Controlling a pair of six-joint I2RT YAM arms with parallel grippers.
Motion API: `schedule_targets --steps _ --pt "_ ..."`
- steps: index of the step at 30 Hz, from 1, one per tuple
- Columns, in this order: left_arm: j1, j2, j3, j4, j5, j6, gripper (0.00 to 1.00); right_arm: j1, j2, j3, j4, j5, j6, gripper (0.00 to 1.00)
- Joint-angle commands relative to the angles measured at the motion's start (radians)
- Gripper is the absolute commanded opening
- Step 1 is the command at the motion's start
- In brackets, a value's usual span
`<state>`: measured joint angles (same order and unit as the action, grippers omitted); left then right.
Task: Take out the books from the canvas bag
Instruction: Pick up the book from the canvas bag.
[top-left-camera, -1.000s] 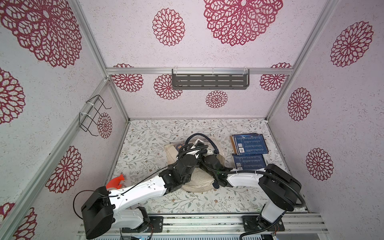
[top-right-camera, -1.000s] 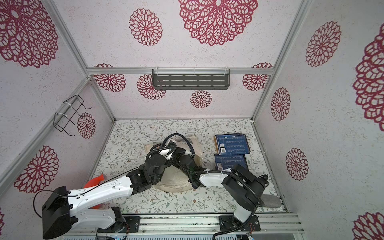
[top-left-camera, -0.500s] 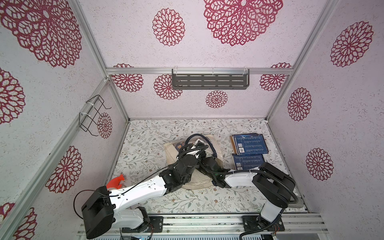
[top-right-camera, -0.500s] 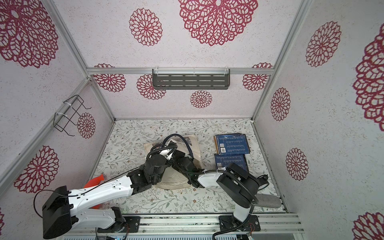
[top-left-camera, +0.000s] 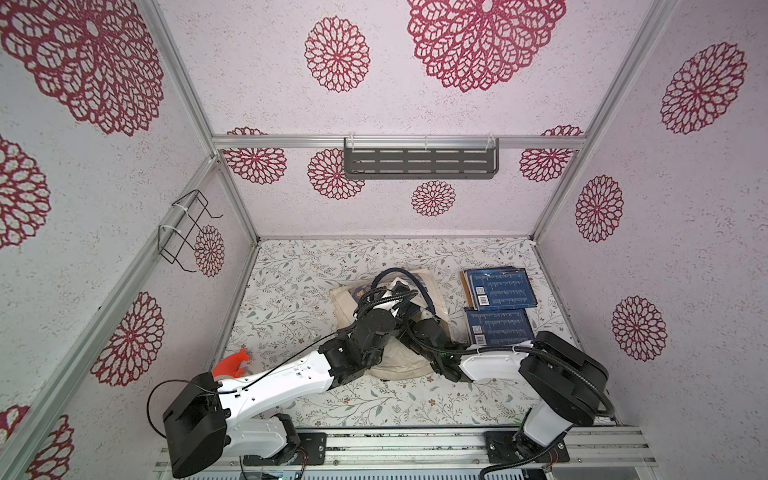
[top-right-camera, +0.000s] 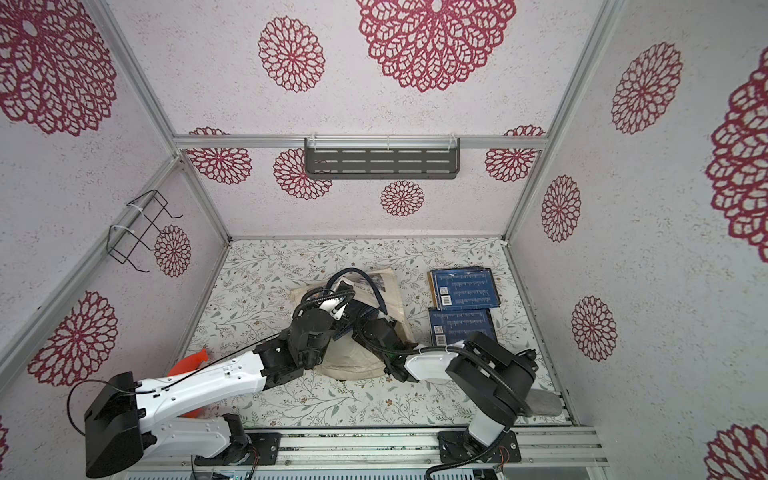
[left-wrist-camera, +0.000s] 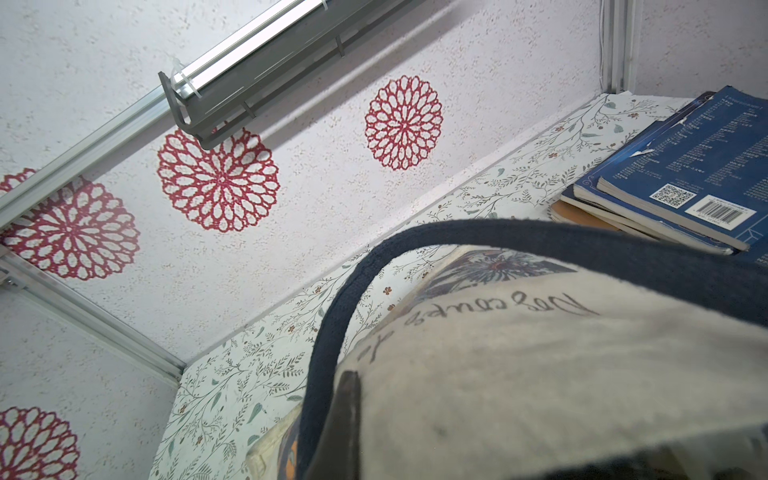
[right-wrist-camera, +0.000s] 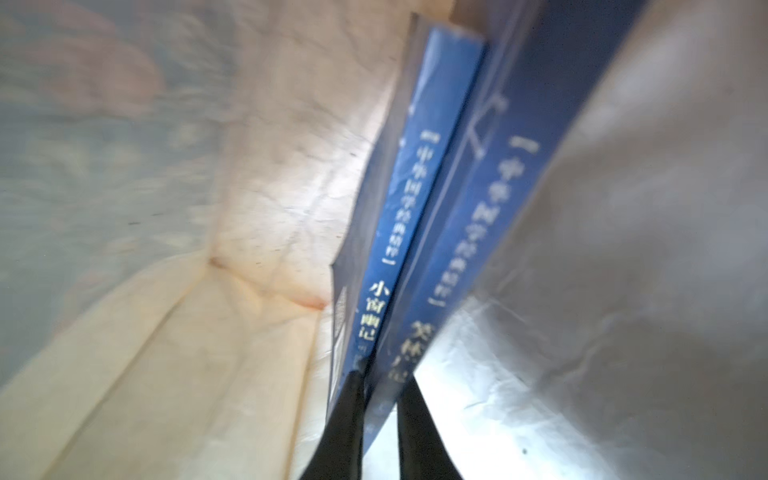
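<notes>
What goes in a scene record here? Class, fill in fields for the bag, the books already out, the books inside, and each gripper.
canvas bag: lying on the floral table
books out: far stack and near book, beside the bag on the robot's right
books inside: two dark blue books, spines side by side
left gripper: shut, apparently pinching the bag's rim by the navy handle
right gripper: inside the bag, jaws on either side of one book's edge, seemingly gripping it
</notes>
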<state>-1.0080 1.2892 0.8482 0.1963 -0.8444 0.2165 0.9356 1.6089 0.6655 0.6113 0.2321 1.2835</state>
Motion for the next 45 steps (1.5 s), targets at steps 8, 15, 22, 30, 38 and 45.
schedule_targets --steps 8,15,22,30,38,45 --pt "-0.006 0.027 0.058 0.032 -0.046 0.018 0.00 0.028 -0.245 -0.031 -0.167 0.051 -0.028 0.18" --pt "-0.005 0.027 0.060 0.028 -0.042 0.011 0.00 0.028 -0.192 -0.051 -0.177 0.000 -0.004 0.23" --pt "-0.006 0.022 0.060 0.026 -0.039 0.004 0.00 0.027 -0.138 -0.066 -0.153 -0.022 0.026 0.40" --pt "-0.005 0.013 0.058 0.022 -0.032 -0.010 0.00 0.019 -0.070 -0.056 -0.061 0.000 0.009 0.41" --pt "-0.006 0.010 0.064 -0.004 -0.027 -0.023 0.00 0.015 -0.021 -0.049 0.021 0.027 -0.037 0.26" --pt "0.002 0.028 0.099 -0.075 -0.028 -0.071 0.00 0.016 -0.070 -0.038 -0.019 -0.005 -0.089 0.12"
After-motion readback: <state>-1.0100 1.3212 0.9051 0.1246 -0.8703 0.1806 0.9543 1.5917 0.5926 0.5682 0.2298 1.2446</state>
